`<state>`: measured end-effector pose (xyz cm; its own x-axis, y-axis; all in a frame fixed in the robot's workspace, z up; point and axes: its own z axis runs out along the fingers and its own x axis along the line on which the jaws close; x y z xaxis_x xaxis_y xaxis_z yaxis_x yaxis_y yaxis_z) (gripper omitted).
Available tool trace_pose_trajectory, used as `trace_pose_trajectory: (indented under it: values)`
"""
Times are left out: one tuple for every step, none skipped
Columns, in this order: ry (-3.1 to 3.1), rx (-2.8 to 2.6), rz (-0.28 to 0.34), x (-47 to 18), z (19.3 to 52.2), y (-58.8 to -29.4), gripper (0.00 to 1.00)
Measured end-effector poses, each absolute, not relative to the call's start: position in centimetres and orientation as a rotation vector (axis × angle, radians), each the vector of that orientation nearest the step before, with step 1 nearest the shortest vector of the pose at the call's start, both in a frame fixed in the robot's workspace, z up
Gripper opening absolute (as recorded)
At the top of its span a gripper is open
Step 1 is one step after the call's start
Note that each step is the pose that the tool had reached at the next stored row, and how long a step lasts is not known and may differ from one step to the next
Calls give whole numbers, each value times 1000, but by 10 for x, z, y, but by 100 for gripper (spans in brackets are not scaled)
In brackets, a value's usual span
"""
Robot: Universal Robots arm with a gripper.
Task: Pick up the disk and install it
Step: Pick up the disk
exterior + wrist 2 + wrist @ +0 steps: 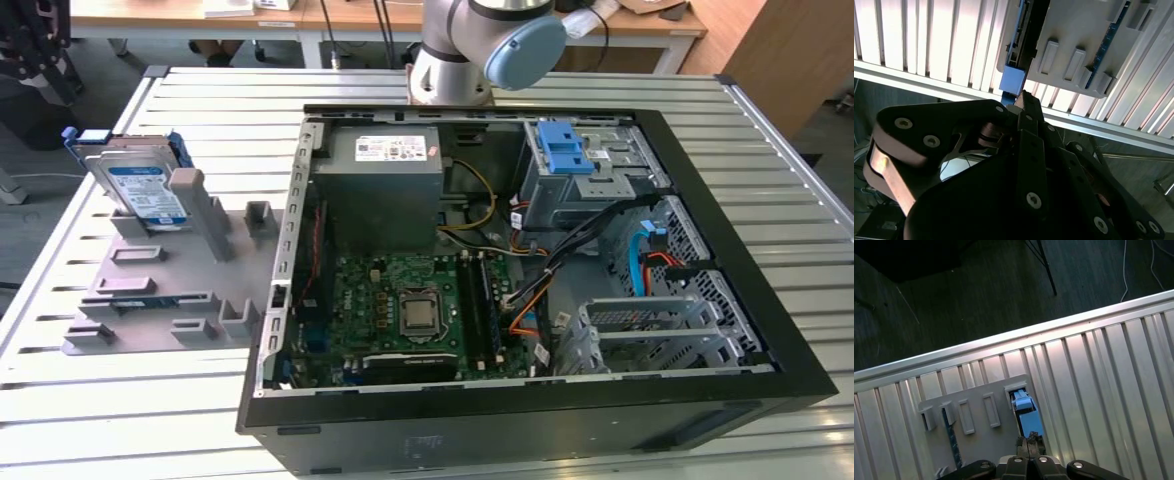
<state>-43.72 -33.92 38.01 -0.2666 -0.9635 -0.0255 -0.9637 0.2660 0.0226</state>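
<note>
The disk (143, 190), silver with a white-and-blue label and a blue carrier frame, stands upright in a slot of the grey fixture (160, 290) at the exterior view's left, beside the open computer case (534, 250). In the first wrist view my gripper (1029, 444) hangs above the disk (1029, 420), which I see edge-on from above in the fixture (979, 440). The fingers look shut together with nothing between them. In the second wrist view the black gripper (1024, 97) points at the blue end of the disk (1014, 80), a little apart from it.
The case holds a grey power-supply box (394, 170), a green motherboard (407, 310), a drive cage with a light-blue latch (563, 150) and loose cables (587, 240). The arm's base (461, 60) stands behind the case. The slatted metal table (134, 400) ends close beyond the fixture.
</note>
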Motion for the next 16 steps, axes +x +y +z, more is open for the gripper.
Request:
trace_pose_trajectory:
  values:
    - [2489, -1905, 53, -437, 380, -339, 11]
    - [2484, -1912, 53, -437, 380, -339, 11]
    - [2479, -1919, 53, -437, 380, -339, 11]
    - [2474, -1925, 53, -437, 380, -339, 11]
    - [2470, -1931, 53, -437, 380, -339, 11]
    - [2465, -1937, 53, -437, 380, -339, 11]
    - [2461, -1942, 53, -437, 380, -339, 11]
    - [2458, -1947, 53, -437, 380, -339, 11]
    - [2455, -1950, 53, -437, 380, -339, 11]
    - [2453, -1952, 53, -437, 380, -339, 11]
    - [2452, -1954, 53, -437, 380, -339, 11]
    - [2452, -1954, 53, -437, 380, -339, 11]
    - [2448, -1959, 53, -437, 380, -339, 11]
    - [2440, -1969, 53, -437, 380, -339, 11]
    - [2440, -1969, 53, -437, 380, -339, 11]
    - [2440, -1969, 53, -437, 380, -339, 11]
